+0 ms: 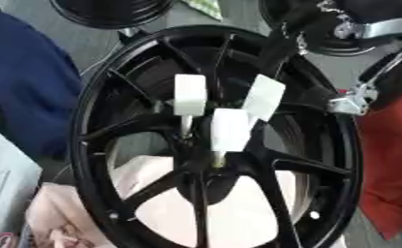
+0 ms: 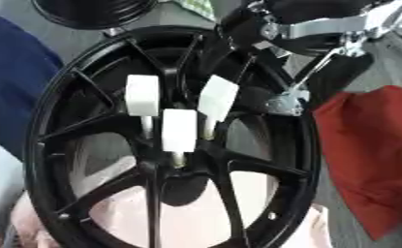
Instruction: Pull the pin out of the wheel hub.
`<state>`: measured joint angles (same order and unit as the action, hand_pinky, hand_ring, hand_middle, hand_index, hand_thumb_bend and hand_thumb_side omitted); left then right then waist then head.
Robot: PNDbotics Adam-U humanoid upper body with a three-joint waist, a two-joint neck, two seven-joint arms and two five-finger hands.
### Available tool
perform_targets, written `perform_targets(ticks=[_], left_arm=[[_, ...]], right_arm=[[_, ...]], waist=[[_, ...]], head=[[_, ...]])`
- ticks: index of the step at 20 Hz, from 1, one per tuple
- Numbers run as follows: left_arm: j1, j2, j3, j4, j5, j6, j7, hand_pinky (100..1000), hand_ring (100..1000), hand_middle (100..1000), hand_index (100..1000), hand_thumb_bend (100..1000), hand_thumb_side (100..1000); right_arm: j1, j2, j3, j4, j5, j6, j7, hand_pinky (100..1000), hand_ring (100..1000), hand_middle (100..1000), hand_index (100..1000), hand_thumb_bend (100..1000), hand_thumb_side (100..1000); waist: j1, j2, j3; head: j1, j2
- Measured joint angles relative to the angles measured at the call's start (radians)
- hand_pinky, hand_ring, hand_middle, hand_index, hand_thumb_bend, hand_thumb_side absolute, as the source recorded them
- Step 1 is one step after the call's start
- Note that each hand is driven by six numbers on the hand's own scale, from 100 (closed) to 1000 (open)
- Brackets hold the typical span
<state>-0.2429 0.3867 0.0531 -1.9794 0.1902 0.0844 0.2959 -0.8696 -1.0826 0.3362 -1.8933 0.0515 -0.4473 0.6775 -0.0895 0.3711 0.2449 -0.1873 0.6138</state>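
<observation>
A black spoked wheel hub (image 1: 87, 121) fills both views, lying tilted before me. Three pins with white block heads stand in its centre: one on the left (image 1: 190, 94), one on the right (image 1: 264, 97) and one in front (image 1: 230, 130). Thin metal shafts run from the heads down into the hub. My right arm, black with silver joints, comes in from the upper right. Its dark hand (image 2: 242, 29) hangs over the wheel's upper right rim, above the right pin with its spread fingers on either side of that pin's white head. My left hand shows in neither view.
Another black wheel (image 1: 111, 12) lies at the far edge. Dark blue cloth (image 1: 26, 87) borders the hub on the left, red cloth (image 2: 373, 145) on the right. Pale pink cloth (image 1: 229, 208) shows through the lower spokes.
</observation>
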Motion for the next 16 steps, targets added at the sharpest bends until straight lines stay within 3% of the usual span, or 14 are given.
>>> perform_targets(ticks=[11, 16], left_arm=[[-0.004, 0.000, 0.000, 0.000, 0.000, -0.001, 0.001, 620, 660, 568, 748, 551, 424], [-0.004, 0.000, 0.000, 0.000, 0.000, 0.000, 0.000, 621, 660, 568, 749, 549, 425]], right_arm=[[-0.014, 0.015, 0.010, 0.016, 0.051, -0.059, -0.009, 902, 869, 827, 911, 100, 317], [-0.013, 0.015, 0.010, 0.017, 0.048, -0.057, -0.004, 907, 876, 833, 909, 100, 341]], waist=[[-0.010, 0.019, 0.017], [-0.011, 0.024, 0.016]], head=[[-0.019, -0.009], [-0.018, -0.009]])
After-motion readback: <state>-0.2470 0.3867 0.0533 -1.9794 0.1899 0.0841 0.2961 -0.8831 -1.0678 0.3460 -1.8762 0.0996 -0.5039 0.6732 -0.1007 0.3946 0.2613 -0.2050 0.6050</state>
